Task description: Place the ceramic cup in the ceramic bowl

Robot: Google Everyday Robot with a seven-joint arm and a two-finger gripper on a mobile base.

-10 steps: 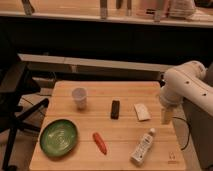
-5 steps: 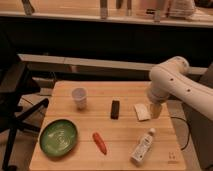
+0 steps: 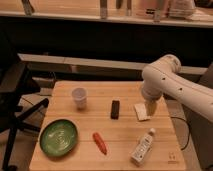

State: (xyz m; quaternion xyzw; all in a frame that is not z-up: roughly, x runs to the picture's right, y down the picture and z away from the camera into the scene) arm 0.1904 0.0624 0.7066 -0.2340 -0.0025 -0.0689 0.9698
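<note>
From my station I see the gripper [image 3: 150,108] hanging off the bent white arm [image 3: 167,80] over the right part of the wooden table [image 3: 125,150], pointing down high above a flat white pad [image 3: 140,112]. Its fingers stand apart with nothing between them. That fits a reach that has not yet found its target, not a carry.

The ceramic cup [image 3: 79,97] stands upright, mouth up, on the far left part of the table, well apart from the gripper. The ceramic bowl [image 3: 59,137] sits at the near left, empty, its green rings showing. Cup and bowl are near each other but not touching — the cup lies behind the bowl and a little to its right, so the carry itself should be short.

Between gripper and cup lies a black block [image 3: 115,109], roughly on the straight line across. A red piece [image 3: 100,142] lies near the middle, just right of the bowl, and a white squeeze tube [image 3: 143,147] lies at the near right.

By my reading the task is barely begun: nothing is grasped. I would bring the arm left, passing high enough to clear the black block, then come down over the cup's rim. The cup tapers toward its base, so a grip near the top seems safer — too low and it may slip or tip.
</note>
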